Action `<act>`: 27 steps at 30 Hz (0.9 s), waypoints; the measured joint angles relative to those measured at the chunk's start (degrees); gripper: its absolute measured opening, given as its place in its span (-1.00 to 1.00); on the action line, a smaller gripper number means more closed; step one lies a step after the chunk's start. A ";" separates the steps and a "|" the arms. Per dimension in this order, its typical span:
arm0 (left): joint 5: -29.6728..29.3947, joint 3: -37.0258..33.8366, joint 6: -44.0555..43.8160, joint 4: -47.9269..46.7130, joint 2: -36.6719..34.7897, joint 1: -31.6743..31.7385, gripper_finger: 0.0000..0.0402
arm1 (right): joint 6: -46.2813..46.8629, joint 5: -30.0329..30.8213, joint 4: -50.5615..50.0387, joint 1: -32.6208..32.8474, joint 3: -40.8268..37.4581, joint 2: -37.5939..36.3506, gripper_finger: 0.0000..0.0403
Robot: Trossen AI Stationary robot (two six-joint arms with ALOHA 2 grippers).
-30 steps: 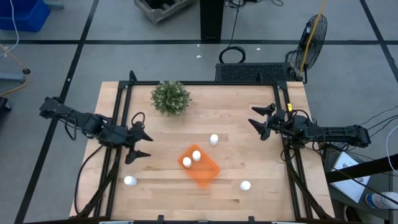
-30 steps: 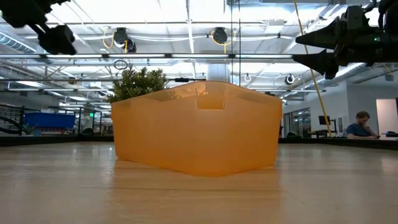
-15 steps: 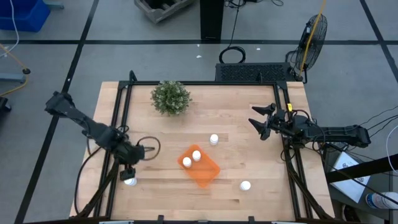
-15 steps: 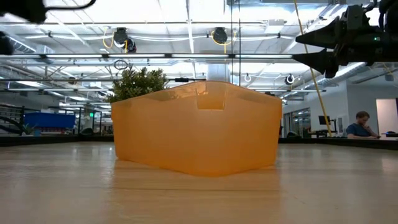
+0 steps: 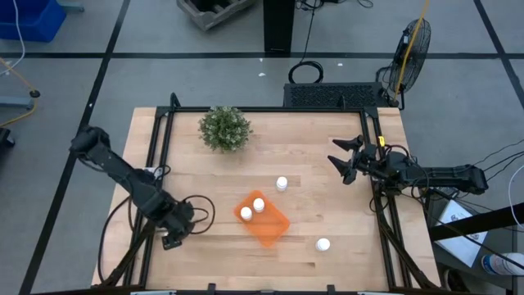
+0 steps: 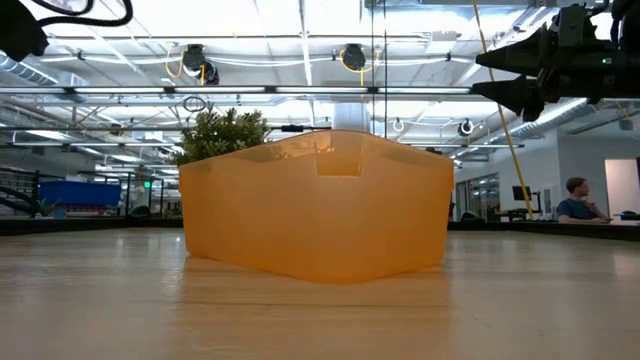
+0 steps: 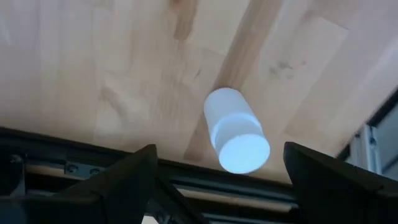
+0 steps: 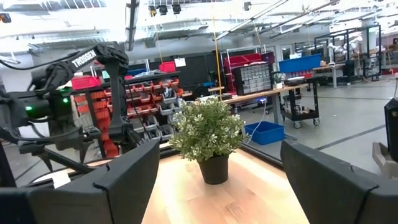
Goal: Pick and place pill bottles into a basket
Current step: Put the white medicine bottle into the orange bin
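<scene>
**Now closing in on the corner bottle**

Now I am watching the left arm swing down and toward the near-left corner of the table [image 5: 327, 156]; a second ago its claw was hovering level with the basket, and it is now covering the spot where a lone bottle was standing. From the left wrist camera, the left claw [image 7: 219, 180] is hanging straight over that bottle [image 7: 235, 130], fingers spread wide on either side and gripping nothing yet. I am judging this as the approach for the next pick.

The right claw [image 5: 337, 160] is waiting above the right side of the table, open and empty, unmoved.

The orange basket [image 5: 275, 228] is sitting near the middle with two bottles [image 5: 252, 208] already inside. One more bottle [image 5: 282, 183] is standing just beyond the basket, another [image 5: 322, 244] to its right near the front edge.

The wooden top is otherwise carrying only the potted plant [image 5: 224, 129]. Beyond it, a person [image 6: 577, 200] is sitting at a desk.
</scene>
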 joint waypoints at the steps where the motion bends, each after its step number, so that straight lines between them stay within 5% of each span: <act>1: -0.71 0.12 -1.29 0.00 0.23 -0.66 0.75 | -0.26 0.00 0.19 0.00 -0.02 0.00 0.61; 14: -7.71 0.26 -18.97 0.13 0.40 -11.05 0.75 | -0.59 -0.02 0.31 0.00 -0.02 0.00 0.61; 27: -15.35 0.26 -23.44 4.15 0.41 -14.66 0.75 | -0.57 0.07 2.12 0.00 -0.02 -0.02 0.61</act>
